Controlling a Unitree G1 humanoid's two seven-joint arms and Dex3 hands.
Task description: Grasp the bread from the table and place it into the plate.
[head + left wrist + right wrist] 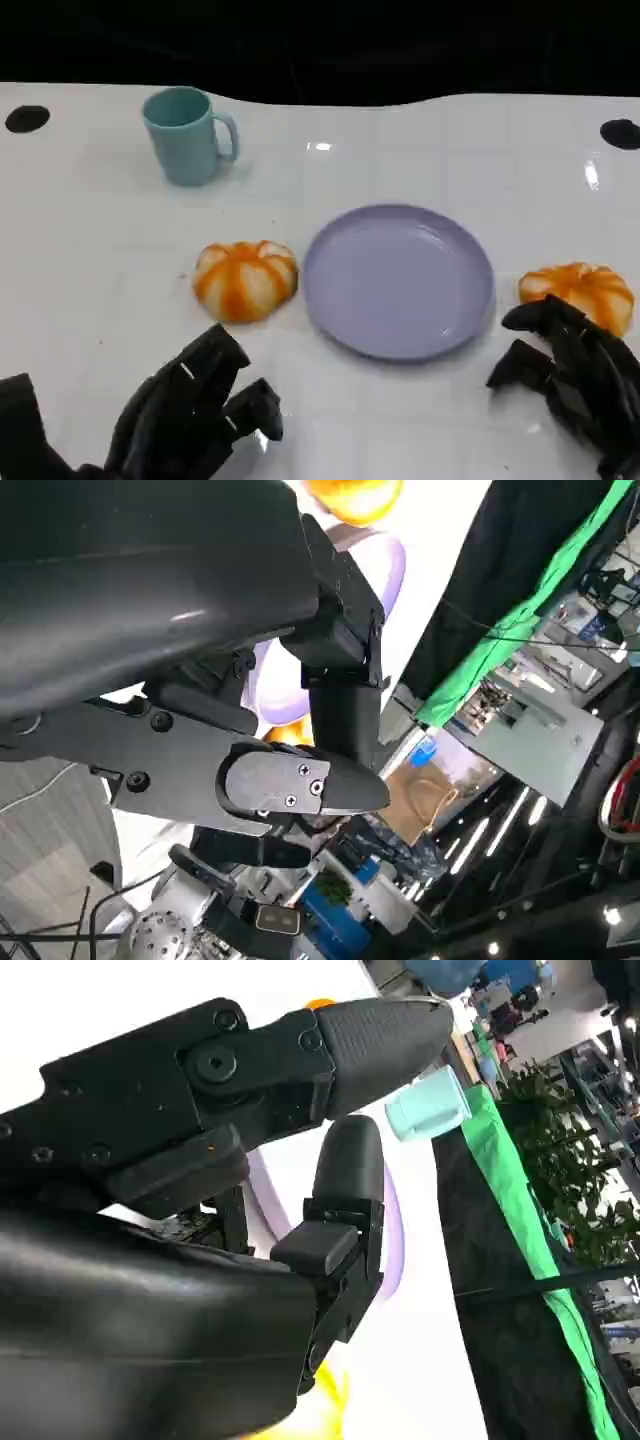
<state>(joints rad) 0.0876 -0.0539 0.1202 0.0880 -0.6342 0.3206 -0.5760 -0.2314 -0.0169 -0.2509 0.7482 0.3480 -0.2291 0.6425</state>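
Two round orange-and-white breads lie on the white table. One bread sits just left of the lavender plate, the other bread to the plate's right. The plate holds nothing. My left hand hovers at the near left, short of the left bread, with fingers apart and nothing in them. My right hand is at the near right, its fingers spread and reaching up to the near edge of the right bread, not closed around it. The right wrist view shows my right hand clear of the plate.
A teal mug stands at the back left, handle to the right; it also appears in the right wrist view as the mug. Black round holes mark the table's far corners. A dark backdrop lies beyond the far edge.
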